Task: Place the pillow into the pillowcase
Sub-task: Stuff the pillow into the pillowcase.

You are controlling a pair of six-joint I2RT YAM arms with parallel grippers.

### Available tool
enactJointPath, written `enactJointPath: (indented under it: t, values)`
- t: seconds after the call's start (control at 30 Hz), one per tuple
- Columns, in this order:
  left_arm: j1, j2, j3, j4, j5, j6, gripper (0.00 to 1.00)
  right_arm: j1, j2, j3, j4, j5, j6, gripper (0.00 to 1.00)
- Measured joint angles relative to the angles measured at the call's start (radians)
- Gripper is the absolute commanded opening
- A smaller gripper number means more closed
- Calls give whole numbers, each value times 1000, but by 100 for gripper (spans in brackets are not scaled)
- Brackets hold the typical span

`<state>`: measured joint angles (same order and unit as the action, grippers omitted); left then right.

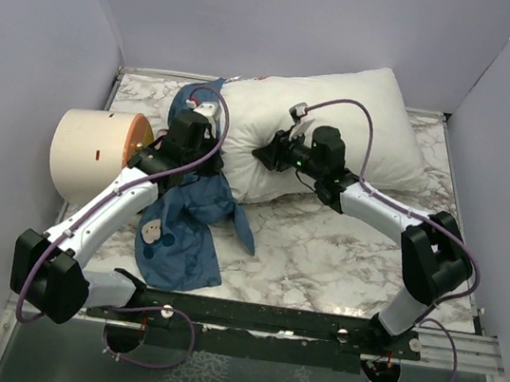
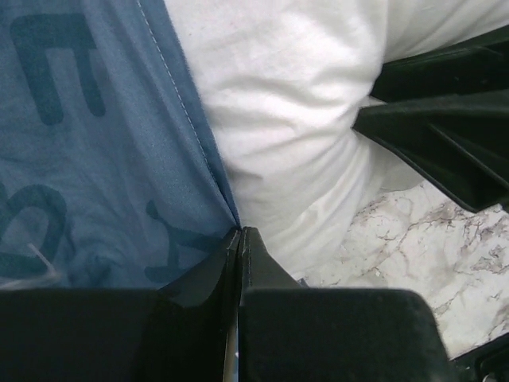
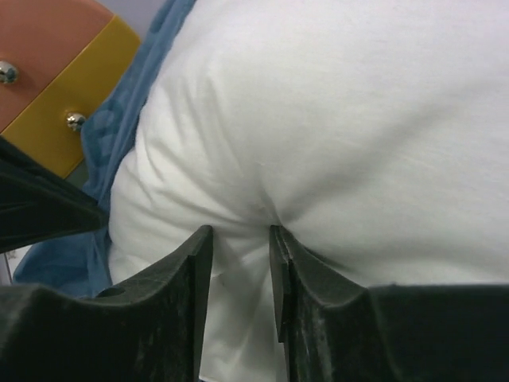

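- The floppy blue printed fabric pillowcase [image 1: 181,238] lies mostly heaped on the near side of the plump white fabric pillow [image 1: 352,119]. That loose bulk could fold over and close the mouth.
- The left gripper [image 2: 238,232], at the pillow's left end, is pinched fully together on the pillowcase hem. So thin a bite may slip, or may have caught pillow cloth too.
- The right gripper [image 3: 238,235], on the pillow's upper face near its left end, has narrowed onto a fold of pillow cover. A pull might stretch the cover without shifting the stuffing.
- The pillow's far bulk lies outside the case and could bunch at the opening.
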<state>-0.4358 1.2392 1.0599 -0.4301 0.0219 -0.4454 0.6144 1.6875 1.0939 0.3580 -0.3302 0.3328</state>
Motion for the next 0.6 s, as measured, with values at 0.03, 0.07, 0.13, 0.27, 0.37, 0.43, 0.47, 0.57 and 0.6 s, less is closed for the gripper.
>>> enactJointPath:
  t: [0.03, 0.07, 0.13, 0.27, 0.37, 0.43, 0.47, 0.57, 0.6]
  values:
    - [0, 0, 0, 0, 7, 0, 0, 0, 18, 11, -8, 6, 2, 25]
    - [2, 0, 0, 0, 15, 0, 0, 0, 30, 18, -13, 10, 4, 23]
    - [3, 0, 1, 0, 34, 0, 0, 0, 51, 24, -18, 16, 11, 18]
    - [3, 1, 24, 10, 114, -12, 0, 0, 81, 27, -16, 13, 25, 14]
    - [3, 2, 34, 48, 192, -37, 0, 0, 99, 27, -12, -2, 35, 14]
    - [3, 10, 43, 84, 241, -60, 0, 0, 111, 27, -2, -18, 42, 14]
    - [4, 18, 43, 110, 271, -76, 0, 0, 119, 27, 16, -48, 55, 14]
    - [2, 77, 25, 262, 381, -138, 0, 0, 138, 12, 58, -92, 70, 15]
    - [2, 92, 13, 295, 399, -150, 0, 0, 138, -3, 75, -107, 74, 16]
